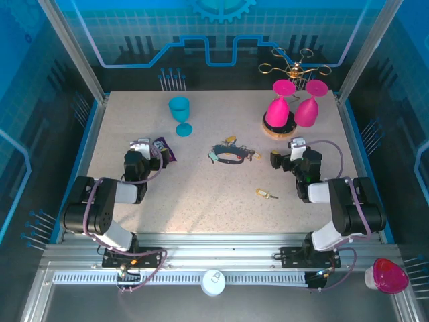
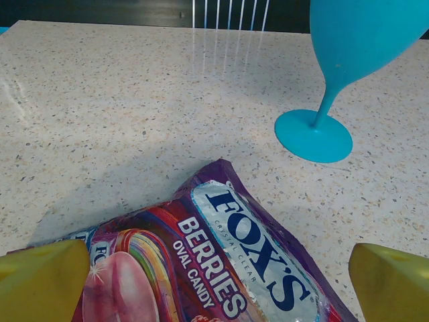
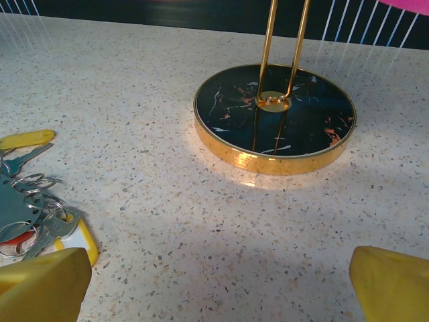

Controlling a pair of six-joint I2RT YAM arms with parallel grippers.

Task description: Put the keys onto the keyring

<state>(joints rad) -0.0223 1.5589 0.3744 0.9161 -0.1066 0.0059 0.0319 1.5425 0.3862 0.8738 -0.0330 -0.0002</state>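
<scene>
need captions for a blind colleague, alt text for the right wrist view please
A gold-rimmed round rack base with a dark marbled top sits on a speckled table, two gold rods rising from it. Some keys, a few yellow-headed, lie at the left edge; the open right tool frames the bottom corners.

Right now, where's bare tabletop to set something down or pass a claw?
Free: the near strip in front of the silver keyring with dark strap, left of the small loose brass key; the back-left corner beside the blue plastic goblet; the back gap between goblet and gold wire rack holding pink glasses. Crowded: the middle row, purple candy bag to keyring.
</scene>
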